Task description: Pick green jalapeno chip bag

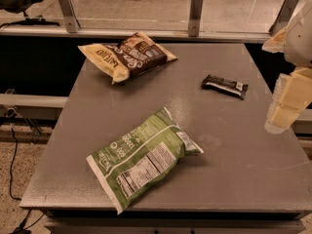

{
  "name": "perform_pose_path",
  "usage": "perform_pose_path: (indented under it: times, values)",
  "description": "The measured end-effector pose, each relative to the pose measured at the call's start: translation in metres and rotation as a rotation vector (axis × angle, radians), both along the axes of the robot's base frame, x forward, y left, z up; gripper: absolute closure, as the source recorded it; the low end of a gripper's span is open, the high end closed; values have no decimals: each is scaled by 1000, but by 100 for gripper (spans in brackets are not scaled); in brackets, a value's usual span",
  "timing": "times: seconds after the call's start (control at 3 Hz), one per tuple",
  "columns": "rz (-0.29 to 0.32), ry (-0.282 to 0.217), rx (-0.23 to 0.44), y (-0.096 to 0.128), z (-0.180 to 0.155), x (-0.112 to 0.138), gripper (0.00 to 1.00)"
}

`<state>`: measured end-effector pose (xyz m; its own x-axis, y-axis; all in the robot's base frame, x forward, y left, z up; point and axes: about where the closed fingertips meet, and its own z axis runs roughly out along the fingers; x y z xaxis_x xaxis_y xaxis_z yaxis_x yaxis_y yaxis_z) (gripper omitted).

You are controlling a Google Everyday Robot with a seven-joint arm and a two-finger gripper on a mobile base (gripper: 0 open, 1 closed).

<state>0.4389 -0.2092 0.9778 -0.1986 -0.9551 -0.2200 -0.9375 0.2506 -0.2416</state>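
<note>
The green jalapeno chip bag [142, 159] lies flat on the grey table [234, 145], near the front left, label panel up, white sealed ends pointing front-left and right. My gripper [287, 101] hangs at the right edge of the view, cream-coloured, over the table's right side, well apart from the bag and holding nothing that shows.
A cream-and-brown chip bag [127, 55] lies at the table's back left. A small dark candy bar [224, 86] lies at the right middle, close to my gripper. A rail with metal posts [195, 13] runs behind the table. Cables lie on the floor at left.
</note>
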Motion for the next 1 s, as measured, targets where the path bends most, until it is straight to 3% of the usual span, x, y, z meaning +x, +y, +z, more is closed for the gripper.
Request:
perform_pose_path:
  times: [0.33, 0.67, 1.0]
  values:
    - [76, -8, 21, 27, 0, -1, 0]
    - [201, -10, 41, 79, -13, -2, 0]
    - [278, 8, 38, 111, -32, -6, 0]
